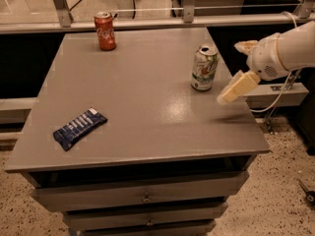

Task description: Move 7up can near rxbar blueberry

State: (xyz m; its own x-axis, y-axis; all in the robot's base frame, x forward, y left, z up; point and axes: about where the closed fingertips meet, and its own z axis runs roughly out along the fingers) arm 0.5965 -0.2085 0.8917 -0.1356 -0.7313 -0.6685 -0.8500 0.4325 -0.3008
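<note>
Grey table (162,132), 7up can (204,68) upright at its 2 o'clock, rxbar blueberry (79,128) flat at 8 o'clock, red cola can (105,31) at 11 o'clock, gripper (229,73) at 3 o'clock of the 7up can, fingers wide apart, holding nothing.

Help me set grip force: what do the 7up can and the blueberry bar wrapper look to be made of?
7up can: likely thin aluminium, with a printed pale-green wall and a bare silvery top catching light. rxbar blueberry: probably plastic film, dark blue, flat with a slight sheen; the exact film is unclear. The gripper hovers beside the can, apart from it, above the table near its edge.
</note>
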